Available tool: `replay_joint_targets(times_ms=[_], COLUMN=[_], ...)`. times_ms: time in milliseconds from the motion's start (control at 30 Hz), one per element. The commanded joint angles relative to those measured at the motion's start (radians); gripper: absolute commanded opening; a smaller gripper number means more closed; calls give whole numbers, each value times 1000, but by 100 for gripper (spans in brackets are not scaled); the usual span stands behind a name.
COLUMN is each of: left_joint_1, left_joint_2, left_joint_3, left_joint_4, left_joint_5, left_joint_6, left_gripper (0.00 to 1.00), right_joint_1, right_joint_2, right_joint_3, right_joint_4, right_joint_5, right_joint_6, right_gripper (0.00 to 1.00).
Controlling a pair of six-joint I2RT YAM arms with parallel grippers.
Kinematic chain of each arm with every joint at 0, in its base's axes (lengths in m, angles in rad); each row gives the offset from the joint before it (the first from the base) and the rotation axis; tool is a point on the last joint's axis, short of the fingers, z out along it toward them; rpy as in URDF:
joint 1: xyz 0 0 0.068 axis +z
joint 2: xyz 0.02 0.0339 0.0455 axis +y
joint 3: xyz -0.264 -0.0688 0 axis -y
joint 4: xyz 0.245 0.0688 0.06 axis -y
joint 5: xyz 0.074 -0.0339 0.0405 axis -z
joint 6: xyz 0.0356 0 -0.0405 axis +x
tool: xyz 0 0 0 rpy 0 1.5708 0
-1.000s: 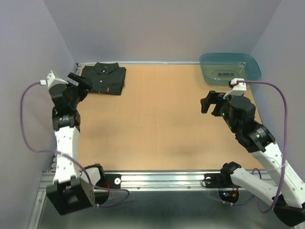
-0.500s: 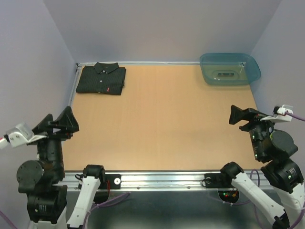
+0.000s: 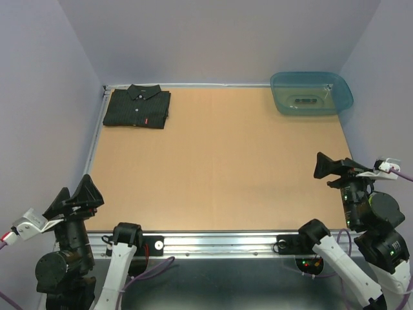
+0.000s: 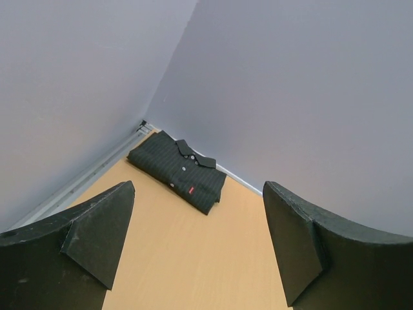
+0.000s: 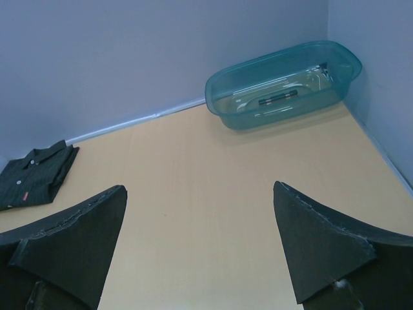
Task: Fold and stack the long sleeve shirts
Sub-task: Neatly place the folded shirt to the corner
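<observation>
A black pinstriped long sleeve shirt point(image 3: 137, 107) lies folded flat at the table's far left corner, collar toward the back wall, with pale buttons and a tiny red tag; it also shows in the left wrist view point(image 4: 179, 171) and at the left edge of the right wrist view point(image 5: 33, 174). My left gripper point(image 3: 74, 197) hangs open at the near left edge, far from the shirt, with nothing between its fingers point(image 4: 97, 236). My right gripper point(image 3: 332, 166) is open and empty near the right edge, its fingers point(image 5: 319, 245) wide apart over bare tabletop.
A teal plastic tub point(image 3: 311, 92) stands at the far right corner, seen also in the right wrist view point(image 5: 284, 84), with something small lying in its bottom. The wooden tabletop point(image 3: 219, 155) has a metal rail along its near edge point(image 3: 213, 242). Grey walls close in on three sides.
Both arms have pulled back from the table toward the near edge: the left away from the shirt, the right away from the tub. The shirt has not moved.
</observation>
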Motion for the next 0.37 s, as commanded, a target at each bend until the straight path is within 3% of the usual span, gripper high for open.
replay_joint_targets(times_ms=[0,333], left_joint_1=[-2,-2], left_joint_2=[-30,-40], left_joint_3=[-27,-67], left_joint_4=[59,103], left_joint_5=[-63,-86], left_joint_6=[-25,-49], left_gripper=[93,93], right_joint_1=[-2,-2], right_joint_2=[5,9], right_joint_3=[2,21], right_joint_4=[15,16], right_joint_5=[-7,-7], right_joint_6=[-31,-44], right_gripper=[100,100])
